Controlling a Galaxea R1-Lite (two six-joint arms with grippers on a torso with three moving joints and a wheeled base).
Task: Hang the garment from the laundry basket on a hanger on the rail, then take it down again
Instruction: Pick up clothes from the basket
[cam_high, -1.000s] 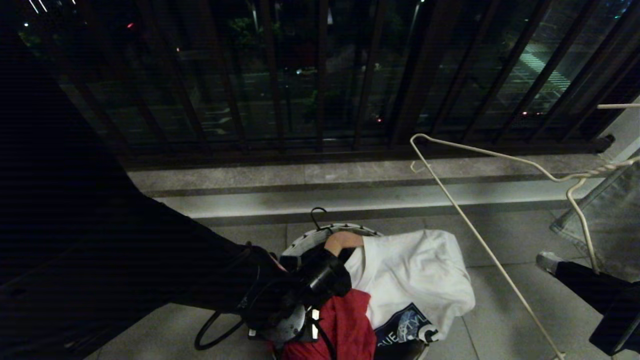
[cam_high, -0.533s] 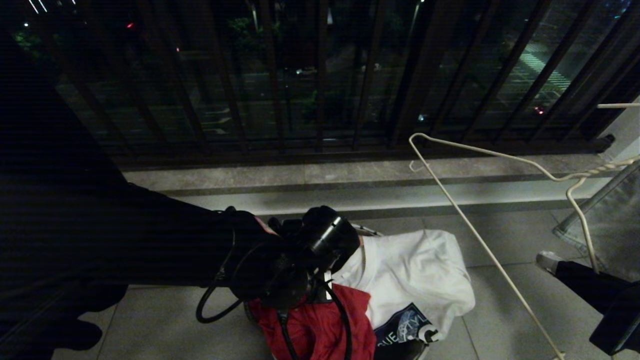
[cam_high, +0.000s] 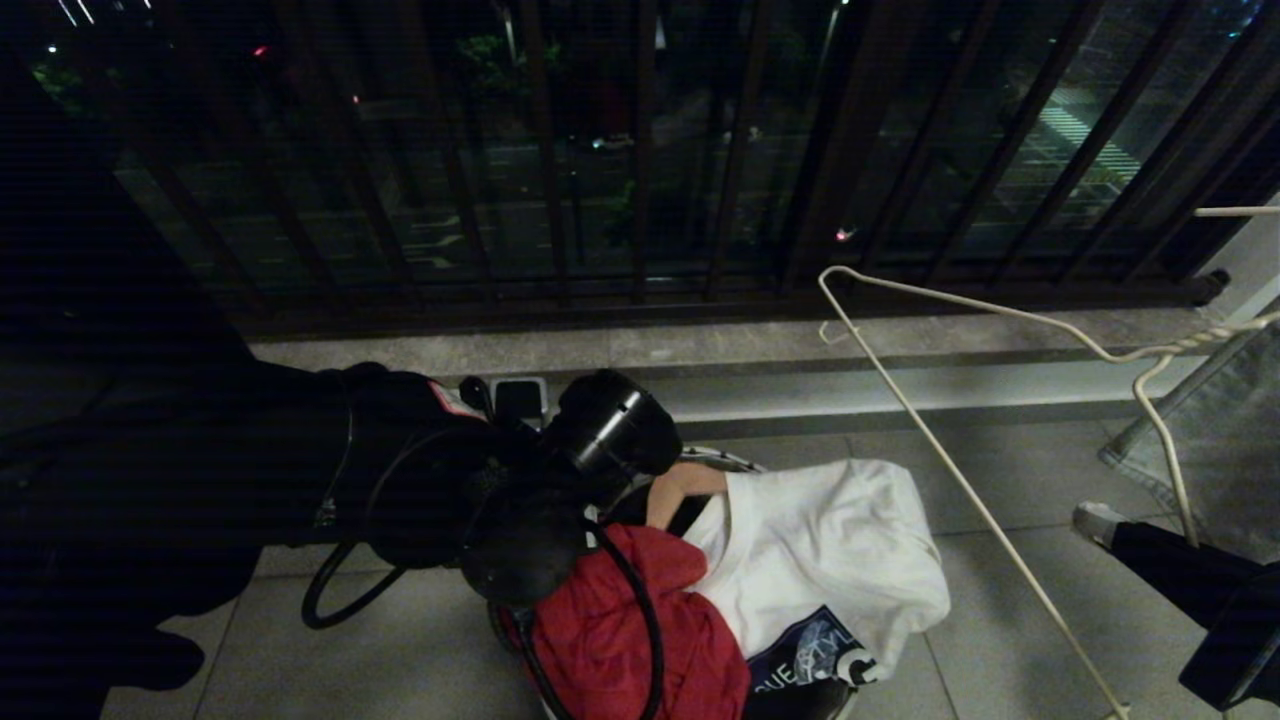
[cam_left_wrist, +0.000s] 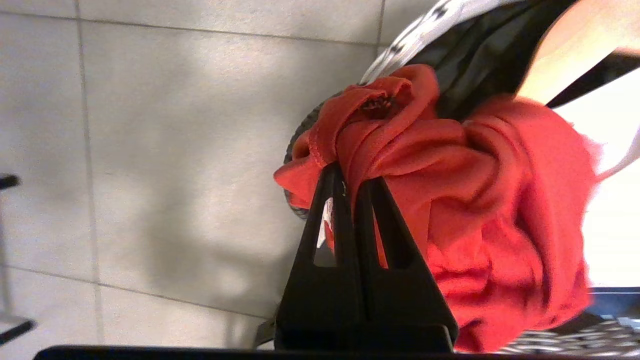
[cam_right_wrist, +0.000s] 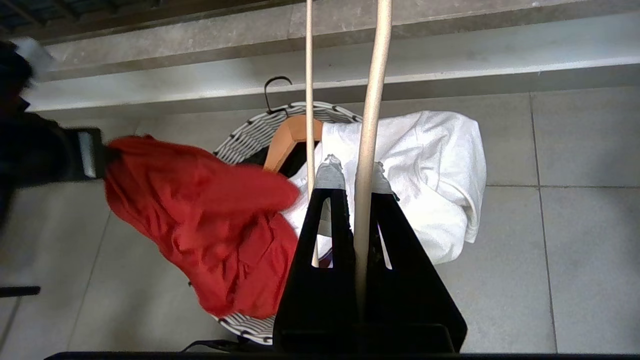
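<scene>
Currently left gripper (cam_left_wrist: 350, 175) jaws clamped on the garment (cam_left_wrist: 480, 210), bunched over the laundry basket (cam_right_wrist: 250, 137); right gripper (cam_right_wrist: 352, 172) jaws pinching the hanger (cam_right_wrist: 372, 100).

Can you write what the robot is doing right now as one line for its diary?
left gripper: shut on red T-shirt, over laundry basket | right gripper: shut on white wire hanger | rail: not seen

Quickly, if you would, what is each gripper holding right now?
Left gripper: closed on the red T-shirt.
Right gripper: closed on the white wire hanger.
</scene>
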